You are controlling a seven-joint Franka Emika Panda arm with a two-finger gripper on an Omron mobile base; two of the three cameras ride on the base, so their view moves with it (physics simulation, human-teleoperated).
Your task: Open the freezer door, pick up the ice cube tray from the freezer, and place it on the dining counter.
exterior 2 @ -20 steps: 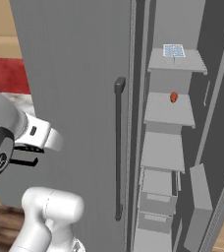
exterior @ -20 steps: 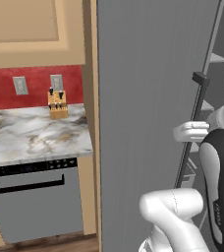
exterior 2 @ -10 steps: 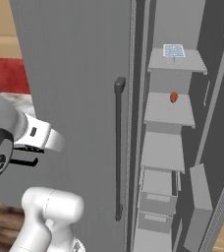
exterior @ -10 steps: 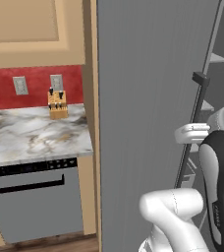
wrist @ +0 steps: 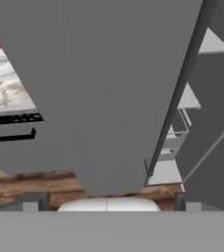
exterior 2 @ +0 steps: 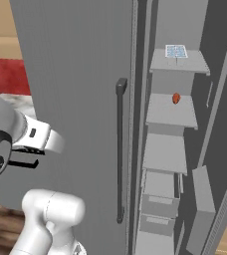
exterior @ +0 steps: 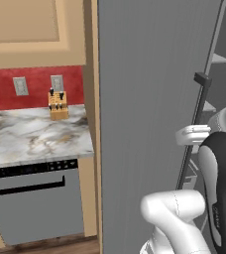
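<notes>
Gaping wide, the end effector point(wrist: 106, 202) faces the freezer door point(wrist: 104, 93), touching nothing.

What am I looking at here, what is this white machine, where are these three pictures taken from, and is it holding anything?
The white machine is a robot arm on a driving base, in a computer-rendered kitchen. Two pictures come from cameras on the base, behind the arm to its left and right; the third looks along its hand. The big grey panel is the freezer door, already swung open, with a black bar handle. Inside the freezer, the ice cube tray lies on the top shelf, and a small red thing lies one shelf lower. To the left, a knife block stands on a marble worktop, above a dishwasher. The gripper holds nothing; its jaws are open.
</notes>
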